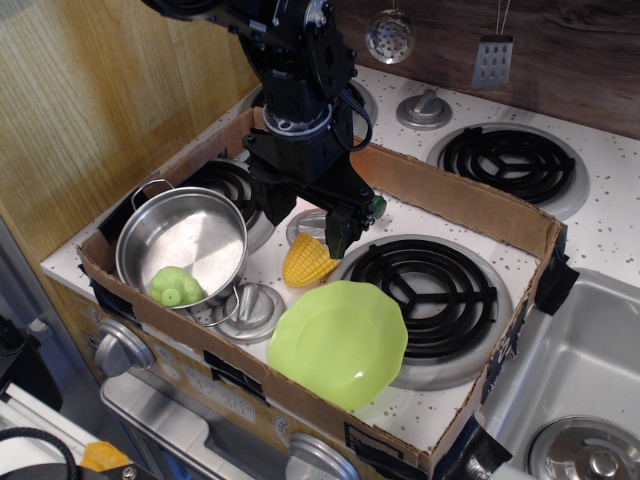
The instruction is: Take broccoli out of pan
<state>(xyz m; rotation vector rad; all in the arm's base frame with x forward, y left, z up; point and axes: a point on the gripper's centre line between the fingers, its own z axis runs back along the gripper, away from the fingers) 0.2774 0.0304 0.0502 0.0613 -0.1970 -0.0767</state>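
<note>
Overhead view: steel pan (pixel 185 245) at left, tilted, holding the broccoli (pixel 175 286) against its near rim; gripper (pixel 306 222) hovering right of the pan above the corn (pixel 309 261), fingers apart and empty; lime plate (pixel 340 343) nearer.

At the left of the frame the pan (pixel 185 247) holds the broccoli (pixel 176 286) against its lower rim. Right of the pan, at centre, lies the corn cob (pixel 309 261); the plate (pixel 339 341) sits below it, overlapping the large burner (pixel 432 292). The gripper (pixel 308 222) hangs above the corn.
</note>
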